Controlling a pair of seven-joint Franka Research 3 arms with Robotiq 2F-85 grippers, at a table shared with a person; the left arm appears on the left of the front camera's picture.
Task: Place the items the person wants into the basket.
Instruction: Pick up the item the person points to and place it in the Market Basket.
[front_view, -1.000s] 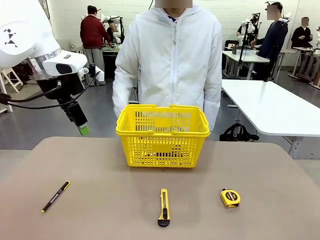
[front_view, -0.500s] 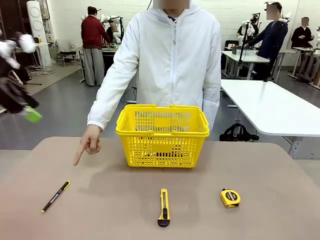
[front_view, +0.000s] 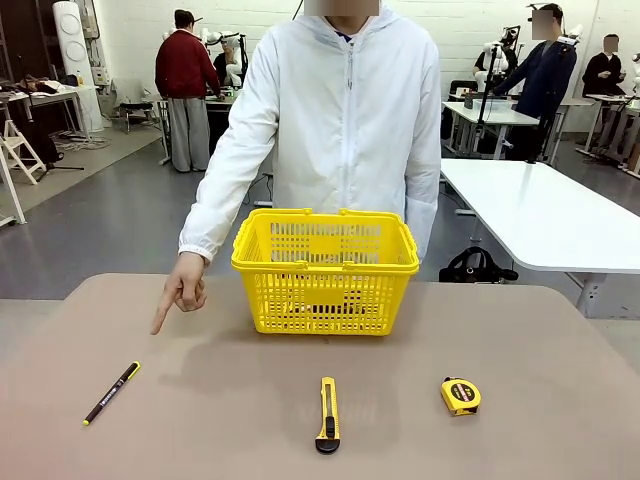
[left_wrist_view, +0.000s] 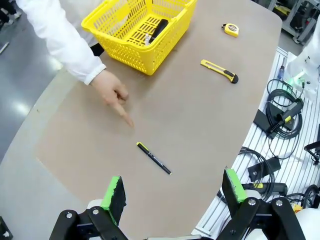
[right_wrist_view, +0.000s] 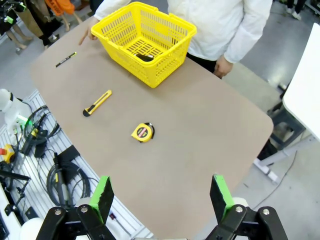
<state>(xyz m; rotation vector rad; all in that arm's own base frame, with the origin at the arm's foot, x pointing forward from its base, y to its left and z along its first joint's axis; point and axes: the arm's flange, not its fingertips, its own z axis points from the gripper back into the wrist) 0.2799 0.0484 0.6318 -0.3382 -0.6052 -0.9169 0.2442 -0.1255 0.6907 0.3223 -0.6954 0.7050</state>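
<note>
No text is coming through legibly anywhere. The black pen (front_view: 111, 393) on the worktop is carrying pale lettering along its barrel, but it is showing too small to read. The tape measure (front_view: 460, 396) is showing a round label on its face, and that too is staying unreadable.

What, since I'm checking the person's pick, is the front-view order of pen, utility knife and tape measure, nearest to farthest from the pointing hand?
1. The pen, left side, nearest the pointing hand.
2. The utility knife, middle, by the near edge.
3. The tape measure, right side, farthest.
</note>
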